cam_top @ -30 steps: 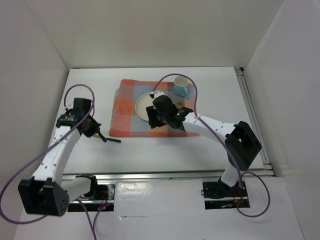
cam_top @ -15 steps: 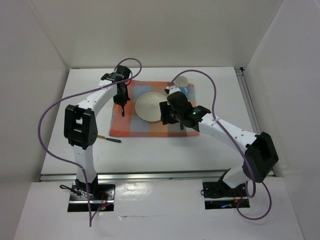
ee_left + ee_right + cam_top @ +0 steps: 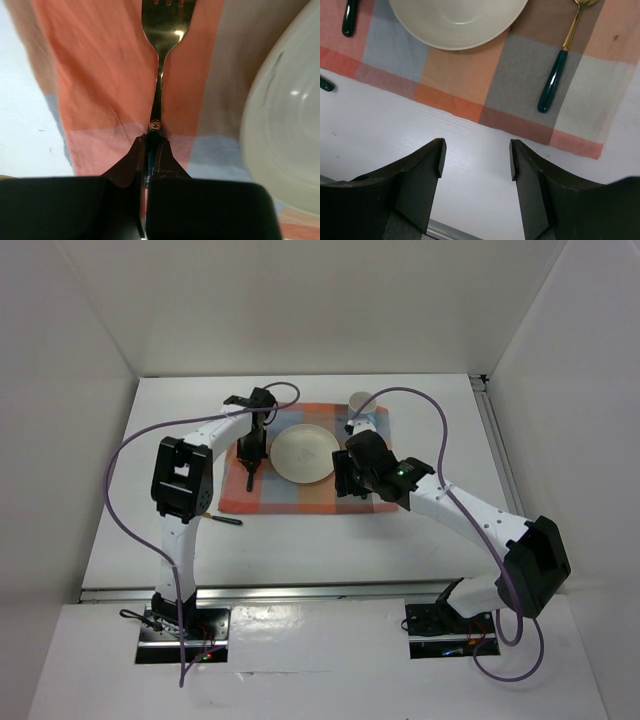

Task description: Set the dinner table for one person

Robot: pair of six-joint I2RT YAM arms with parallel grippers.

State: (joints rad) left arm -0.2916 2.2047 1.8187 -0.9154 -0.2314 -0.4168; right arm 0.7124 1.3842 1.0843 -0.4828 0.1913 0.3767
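Observation:
My left gripper (image 3: 250, 460) is shut on the dark handle of a gold fork (image 3: 161, 30) and holds it low over the left part of the orange-and-blue checked cloth (image 3: 290, 495), beside the cream plate (image 3: 304, 453). The fork's prongs point away from the gripper (image 3: 152, 140). My right gripper (image 3: 476, 150) is open and empty over the right part of the cloth, just right of the plate. A gold spoon with a green handle (image 3: 554, 85) lies on the cloth right of the plate (image 3: 457, 20).
A pale cup (image 3: 360, 402) stands at the cloth's far right corner. A knife with a dark handle (image 3: 222, 520) lies on the table near the cloth's front left corner. A metal rail (image 3: 320, 588) runs along the near edge. White walls enclose three sides.
My left arm has swung from the table's left side to the cloth's left part with the fork. My right gripper has drawn back from the plate toward the cloth's right part.

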